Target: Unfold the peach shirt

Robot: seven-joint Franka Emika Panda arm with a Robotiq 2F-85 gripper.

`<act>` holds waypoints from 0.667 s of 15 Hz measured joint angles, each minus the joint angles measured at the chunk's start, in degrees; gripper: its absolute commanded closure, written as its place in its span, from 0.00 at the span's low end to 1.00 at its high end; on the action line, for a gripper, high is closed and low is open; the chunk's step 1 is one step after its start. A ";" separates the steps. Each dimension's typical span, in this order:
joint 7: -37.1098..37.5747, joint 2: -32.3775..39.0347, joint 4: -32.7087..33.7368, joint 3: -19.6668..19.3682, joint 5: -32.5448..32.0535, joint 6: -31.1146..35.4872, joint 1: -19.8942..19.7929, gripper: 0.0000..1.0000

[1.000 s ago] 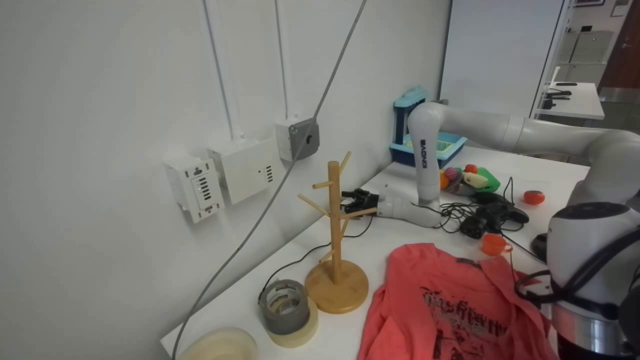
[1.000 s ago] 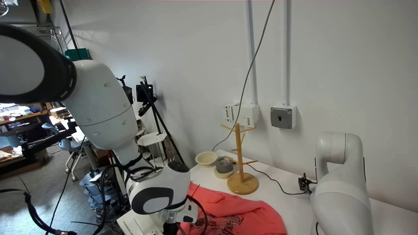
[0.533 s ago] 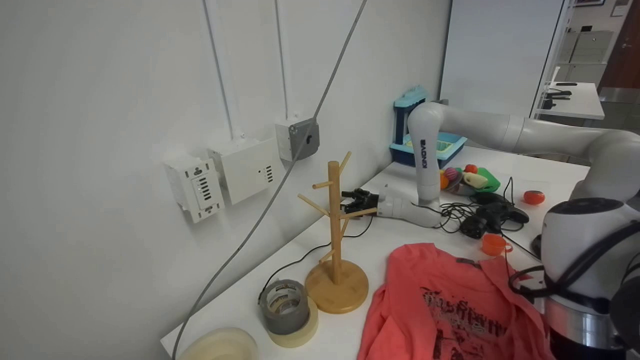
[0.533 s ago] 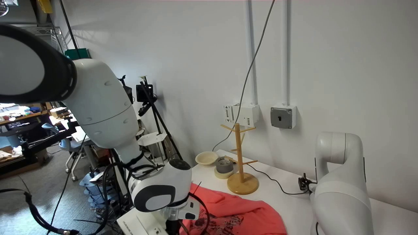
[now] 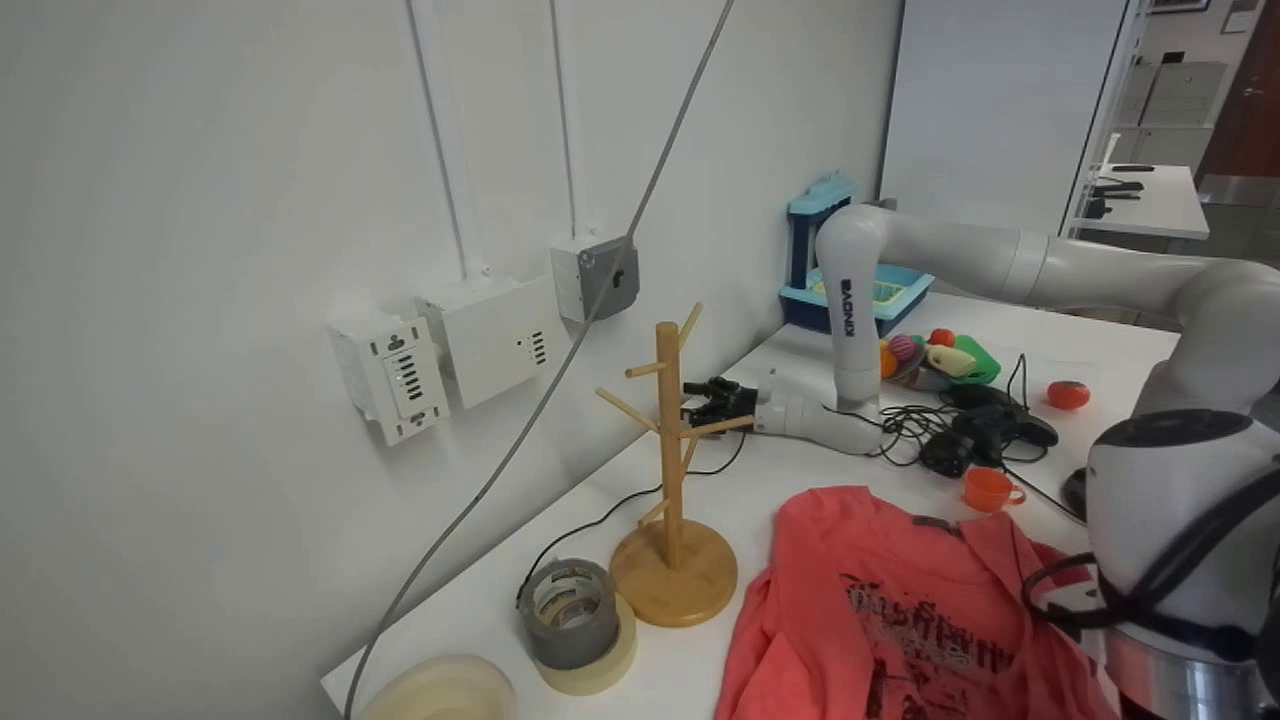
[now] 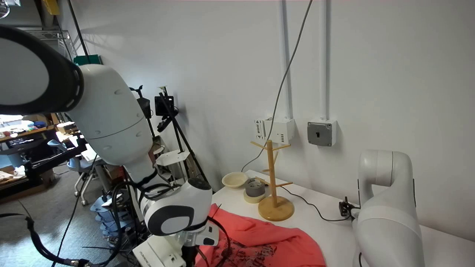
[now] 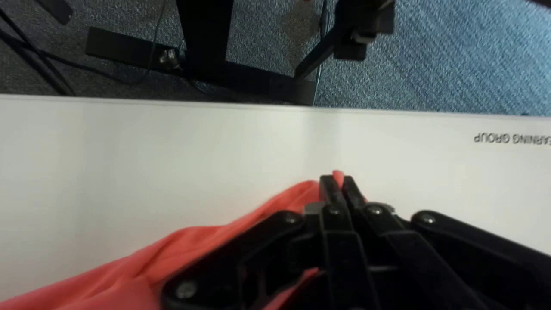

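The white table [image 7: 129, 163] ends not far past the gripper [image 7: 340, 185], so I'd guess there's limited room to pull that way. The peach shirt [image 5: 905, 595] starts right under the gripper and spreads off from it, one side looking folded over the front. Wooden mug tree [image 5: 671, 450] is well apart, across the shirt. Gripper's pinching the shirt's edge, tiny tuft [image 7: 338, 175] poking out of the grip, probably so it can drag the fabric flat.

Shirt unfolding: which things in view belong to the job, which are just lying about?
For the job:
peach shirt
gripper, pinching a bit of its fabric

Lying about, among others:
wooden mug tree
gray tape roll
cream tape roll
cream bowl
orange cup
red tomato-like item
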 measured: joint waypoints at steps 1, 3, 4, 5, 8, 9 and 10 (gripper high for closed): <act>-0.51 -0.70 -0.67 1.19 0.06 -1.21 0.02 0.99; -2.10 -2.51 -2.40 3.82 0.52 -3.36 0.14 0.99; -3.04 -3.49 -3.26 5.13 1.30 -4.29 0.28 0.99; -3.97 -4.44 -4.03 6.35 2.20 -5.10 0.47 0.99; -6.21 -6.82 -5.45 8.85 4.65 -6.97 1.64 0.99; -6.80 -7.36 -5.67 9.39 5.47 -7.29 2.11 0.99; -7.25 -7.79 -5.79 9.84 6.41 -7.64 2.62 0.99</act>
